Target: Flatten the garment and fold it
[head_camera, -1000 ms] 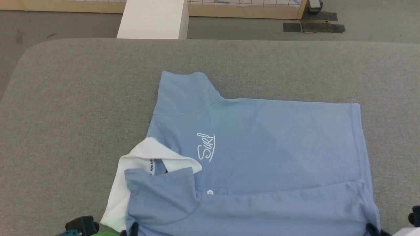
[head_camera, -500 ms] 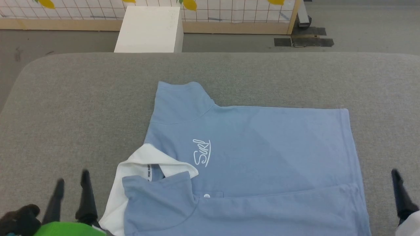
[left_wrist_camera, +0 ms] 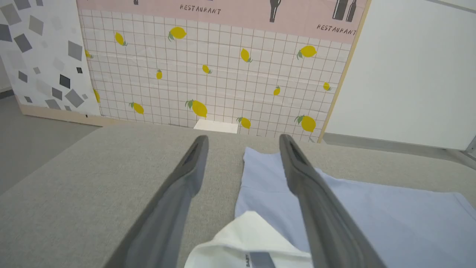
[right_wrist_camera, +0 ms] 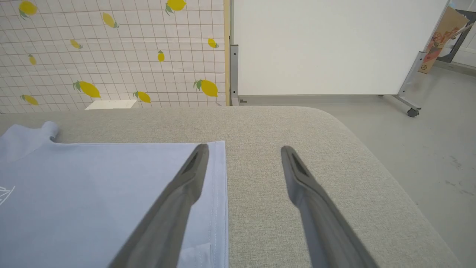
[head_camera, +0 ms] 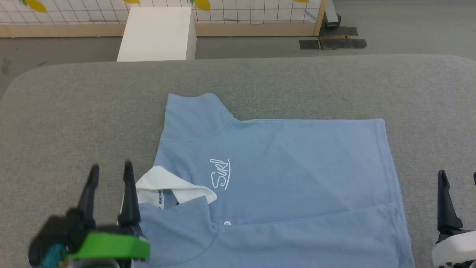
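**Shirt lies crosswise, one gripper at each end**

At the left, the left gripper [head_camera: 111, 166] hovers high over the grey padded surface [head_camera: 74, 111]. Its two dark fingers are spread apart and hold nothing. In the left wrist view, its left finger is over bare padding and its right finger is over the edge of the cloth. The white collar [head_camera: 167, 180] lies just below and between them, so this arm is the nearer one to the neck end.

In the middle, the garment [head_camera: 290, 167] is spread flat on the padding. Its long axis runs from left to right, with the collar at the left and the hem [head_camera: 385, 156] at the right. The far sleeve [head_camera: 193, 111] points away from the robot. The near side seems to be turned over onto the body, and its edge crosses just below the button.

At the right, the right gripper [head_camera: 458, 175] is just beside the hem. Its fingers are also spread and empty. In the right wrist view, its left finger is over the hem edge and its right finger over bare padding.

I judge that the next fold needs both ends to be taken together, and each arm stands at its own end.
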Controlling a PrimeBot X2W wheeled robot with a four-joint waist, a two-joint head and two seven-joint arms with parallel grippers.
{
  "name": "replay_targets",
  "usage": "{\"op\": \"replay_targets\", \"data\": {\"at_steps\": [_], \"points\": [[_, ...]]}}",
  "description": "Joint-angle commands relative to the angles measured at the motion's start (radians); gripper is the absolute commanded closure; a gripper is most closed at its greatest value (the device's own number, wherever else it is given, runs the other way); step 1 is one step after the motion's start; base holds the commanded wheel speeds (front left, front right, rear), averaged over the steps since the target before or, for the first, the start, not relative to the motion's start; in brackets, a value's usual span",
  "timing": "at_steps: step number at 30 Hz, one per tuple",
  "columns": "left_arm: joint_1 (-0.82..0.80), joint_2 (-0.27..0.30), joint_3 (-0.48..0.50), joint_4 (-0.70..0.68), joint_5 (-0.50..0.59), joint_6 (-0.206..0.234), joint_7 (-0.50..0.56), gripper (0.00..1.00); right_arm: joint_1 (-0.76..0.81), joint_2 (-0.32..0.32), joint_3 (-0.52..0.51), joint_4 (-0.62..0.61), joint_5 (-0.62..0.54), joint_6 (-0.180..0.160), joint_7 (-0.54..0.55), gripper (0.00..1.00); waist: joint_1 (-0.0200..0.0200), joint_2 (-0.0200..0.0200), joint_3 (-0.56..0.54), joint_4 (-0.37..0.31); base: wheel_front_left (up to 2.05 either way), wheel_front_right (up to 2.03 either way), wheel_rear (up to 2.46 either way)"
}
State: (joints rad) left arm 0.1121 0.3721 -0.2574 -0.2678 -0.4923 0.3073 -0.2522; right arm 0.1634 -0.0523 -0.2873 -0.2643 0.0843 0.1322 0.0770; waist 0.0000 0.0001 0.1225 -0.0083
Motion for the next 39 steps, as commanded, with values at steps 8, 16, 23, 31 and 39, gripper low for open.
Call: {"op": "replay_targets", "data": {"at_steps": [8,16,23,31,39], "points": [[-0.410,0.141,0.013,0.045,-0.013,-0.115,0.248,0.00,-0.051,0.002,0.011,-0.014,0.040,-0.002,-0.004,0.00,0.0000,-0.0001,0.124,-0.002,0.00,0.00,0.00],[-0.804,0.146,-0.034,0.214,-0.117,-0.231,0.514,0.00,-0.142,0.002,0.027,-0.062,0.040,-0.002,0.006,0.00,0.0000,-0.0001,0.277,-0.007,0.00,0.00,0.00],[-0.968,0.150,-0.107,0.397,-0.116,-0.305,0.637,0.00,-0.205,0.002,0.060,-0.077,0.049,-0.002,0.008,0.00,0.0000,-0.0001,0.384,-0.039,0.00,0.00,0.00],[-1.021,0.163,-0.152,0.522,-0.122,-0.331,0.751,0.00,-0.219,0.002,0.047,-0.077,0.056,-0.002,0.007,0.00,0.0000,-0.0001,0.444,-0.071,0.00,0.00,0.00],[-1.010,0.179,-0.180,0.563,-0.117,-0.322,0.814,1.00,-0.229,0.002,0.041,-0.073,0.059,-0.002,0.009,0.00,0.0000,-0.0001,0.458,-0.081,0.00,0.00,0.00]]}}
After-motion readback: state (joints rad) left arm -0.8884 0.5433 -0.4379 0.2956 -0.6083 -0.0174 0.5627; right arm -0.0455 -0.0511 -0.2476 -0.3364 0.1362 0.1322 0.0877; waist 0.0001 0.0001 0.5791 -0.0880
